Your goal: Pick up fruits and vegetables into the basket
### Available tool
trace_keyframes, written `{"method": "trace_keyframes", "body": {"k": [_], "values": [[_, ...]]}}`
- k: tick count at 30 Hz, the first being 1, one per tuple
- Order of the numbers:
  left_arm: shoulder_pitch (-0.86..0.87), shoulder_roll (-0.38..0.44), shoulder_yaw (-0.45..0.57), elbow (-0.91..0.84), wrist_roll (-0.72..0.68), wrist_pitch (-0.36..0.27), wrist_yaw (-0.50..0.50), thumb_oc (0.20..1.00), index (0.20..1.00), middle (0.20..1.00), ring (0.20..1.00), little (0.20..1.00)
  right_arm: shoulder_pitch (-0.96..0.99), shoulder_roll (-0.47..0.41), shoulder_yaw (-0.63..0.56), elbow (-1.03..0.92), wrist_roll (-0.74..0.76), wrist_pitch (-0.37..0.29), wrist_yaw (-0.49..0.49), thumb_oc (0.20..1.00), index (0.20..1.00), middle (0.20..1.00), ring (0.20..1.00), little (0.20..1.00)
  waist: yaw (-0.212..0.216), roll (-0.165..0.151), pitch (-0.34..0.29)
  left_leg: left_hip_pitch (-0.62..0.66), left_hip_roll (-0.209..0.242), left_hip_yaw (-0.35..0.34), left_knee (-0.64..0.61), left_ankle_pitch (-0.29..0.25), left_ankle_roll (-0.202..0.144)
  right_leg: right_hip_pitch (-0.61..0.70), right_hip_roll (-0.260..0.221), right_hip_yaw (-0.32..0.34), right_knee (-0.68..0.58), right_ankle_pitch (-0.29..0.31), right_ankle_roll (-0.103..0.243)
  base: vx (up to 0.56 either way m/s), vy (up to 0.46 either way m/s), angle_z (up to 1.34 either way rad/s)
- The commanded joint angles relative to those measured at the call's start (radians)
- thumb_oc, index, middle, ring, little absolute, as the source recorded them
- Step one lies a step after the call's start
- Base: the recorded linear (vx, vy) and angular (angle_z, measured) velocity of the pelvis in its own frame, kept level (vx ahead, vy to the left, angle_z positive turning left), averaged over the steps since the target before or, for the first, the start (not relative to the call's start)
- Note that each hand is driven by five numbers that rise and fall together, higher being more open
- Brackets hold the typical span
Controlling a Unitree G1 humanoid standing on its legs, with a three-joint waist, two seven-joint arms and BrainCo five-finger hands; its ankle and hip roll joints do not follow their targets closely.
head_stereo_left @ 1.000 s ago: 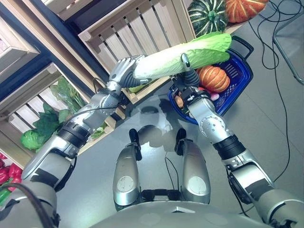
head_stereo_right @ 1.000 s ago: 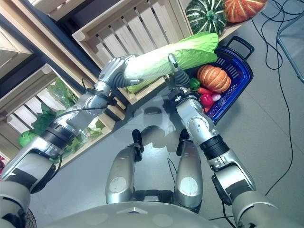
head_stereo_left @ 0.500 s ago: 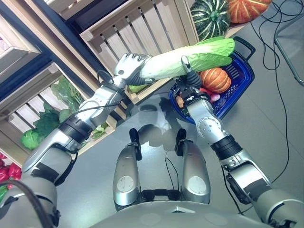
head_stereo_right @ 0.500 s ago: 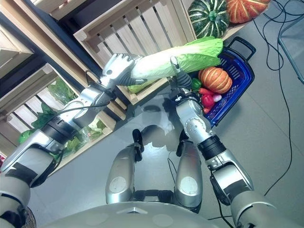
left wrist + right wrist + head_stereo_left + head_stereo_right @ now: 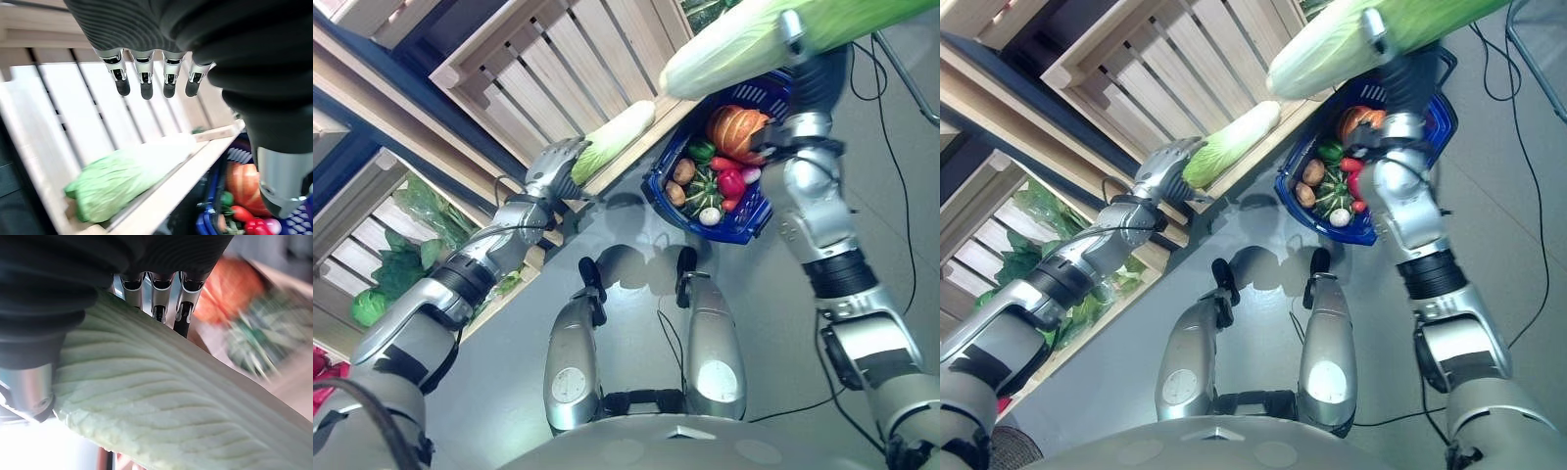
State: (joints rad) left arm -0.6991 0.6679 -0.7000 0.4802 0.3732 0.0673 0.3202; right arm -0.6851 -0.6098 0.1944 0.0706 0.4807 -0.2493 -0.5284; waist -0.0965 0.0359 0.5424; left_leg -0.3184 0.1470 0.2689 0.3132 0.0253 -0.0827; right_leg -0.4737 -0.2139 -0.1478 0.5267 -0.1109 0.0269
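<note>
Our right hand (image 5: pixel 793 34) is raised high above the basket (image 5: pixel 756 211), and our fingers (image 5: pixel 155 298) curl round a long cabbage (image 5: pixel 744 44), gripping it near its middle. The cabbage lies nearly level, its pale stem end pointing toward the crates (image 5: pixel 538 69) and its leafy end running out past the upper edge of the eye views. In the right wrist view the ribbed pale leaf lies close against our palm.

The blue basket sits on the floor (image 5: pixel 509 352) just beside the shelf edge, below the cabbage and apart from it. In it we see an orange pumpkin (image 5: pixel 734 127), two potatoes (image 5: pixel 683 170), a small striped green squash (image 5: pixel 1334 201), red peppers (image 5: pixel 730 182) and a small white bulb (image 5: pixel 710 215).

Our left hand (image 5: pixel 553 168) reaches to the shelf, fingers (image 5: pixel 143 81) straight and spread, holding nothing. A second cabbage (image 5: pixel 615 140) lies on the shelf (image 5: pixel 161 196) just past their tips; we cannot tell whether they touch it.
</note>
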Motion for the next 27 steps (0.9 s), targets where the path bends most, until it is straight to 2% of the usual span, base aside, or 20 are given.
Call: {"method": "trace_keyframes", "body": {"k": [1,6,9,10,12,17,24,27], "values": [[-0.049,0.021,0.105,-0.007,-0.026,-0.013,0.09,1.0,1.0,1.0,1.0,1.0,-0.034,-0.061,-0.073,-0.107,-0.061,-0.064,-0.016,0.2,0.2,0.2,0.2,0.2,-0.057,0.033,-0.022,-0.07,0.015,0.012,0.143,-0.115,-0.002,-0.017,-0.02,0.003,-0.019,-0.009,0.059,-0.02,0.093,-0.14],[-0.117,-0.014,0.141,0.08,-0.045,0.019,0.143,1.0,1.0,1.0,1.0,1.0,-0.039,-0.131,-0.094,-0.08,-0.149,-0.002,-0.052,0.2,0.2,0.2,0.2,0.2,-0.097,0.062,-0.022,-0.127,0.019,0.039,0.158,-0.104,-0.012,-0.112,-0.01,0.041,0.026,-0.022,0.048,-0.01,0.089,-0.18],[-0.162,-0.042,0.16,0.143,-0.066,0.032,0.167,1.0,1.0,1.0,1.0,1.0,-0.055,-0.152,-0.078,-0.047,-0.173,0.046,-0.041,0.2,0.2,0.2,0.2,0.2,-0.113,0.071,-0.022,-0.164,0.023,0.053,0.171,-0.101,-0.016,-0.166,-0.004,0.059,0.053,-0.031,0.043,0.01,0.063,-0.18],[-0.175,-0.048,0.161,0.16,-0.074,0.035,0.174,1.0,1.0,1.0,1.0,1.0,-0.061,-0.157,-0.068,-0.028,-0.19,0.058,-0.042,0.2,0.2,0.2,0.2,0.2,-0.115,0.073,-0.022,-0.161,0.022,0.044,0.183,-0.126,-0.029,-0.166,-0.003,0.069,0.07,-0.061,0.051,0.04,0.043,-0.21],[-0.212,-0.054,0.162,0.193,-0.101,0.044,0.194,1.0,1.0,1.0,1.0,1.0,-0.081,-0.164,-0.034,0.022,-0.212,0.081,-0.031,0.2,0.2,0.2,0.2,0.2,-0.119,0.076,-0.022,-0.19,0.023,0.048,0.187,-0.123,-0.031,-0.2,-0.002,0.077,0.08,-0.062,0.047,0.01,0.035,-0.14],[-0.291,-0.093,0.174,0.298,-0.191,0.055,0.23,1.0,1.0,1.0,1.0,1.0,-0.141,-0.147,0.067,0.194,-0.238,0.088,0.009,0.2,0.2,0.2,0.2,0.2,-0.115,0.089,-0.022,-0.241,0.016,0.051,0.179,-0.104,-0.04,-0.268,0.003,0.087,0.093,-0.059,0.042,-0.02,0.023,-0.08],[-0.389,-0.147,0.142,0.439,-0.355,0.086,0.23,1.0,1.0,1.0,1.0,1.0,-0.293,-0.069,0.215,0.563,-0.162,0.069,0.081,0.2,0.2,0.2,0.2,0.2,-0.089,0.123,-0.022,-0.316,-0.007,0.039,0.171,-0.086,-0.047,-0.355,0.008,0.095,0.112,-0.056,0.034,-0.01,0.009,-0.02],[-0.418,-0.161,0.131,0.486,-0.405,0.101,0.222,1.0,1.0,1.0,1.0,1.0,-0.345,-0.037,0.264,0.68,-0.138,0.087,0.116,0.2,0.2,0.2,0.2,0.2,-0.078,0.138,-0.022,-0.352,-0.013,0.037,0.171,-0.081,-0.049,-0.395,0.01,0.099,0.123,-0.059,0.029,0.01,0.04,0.01]]}}
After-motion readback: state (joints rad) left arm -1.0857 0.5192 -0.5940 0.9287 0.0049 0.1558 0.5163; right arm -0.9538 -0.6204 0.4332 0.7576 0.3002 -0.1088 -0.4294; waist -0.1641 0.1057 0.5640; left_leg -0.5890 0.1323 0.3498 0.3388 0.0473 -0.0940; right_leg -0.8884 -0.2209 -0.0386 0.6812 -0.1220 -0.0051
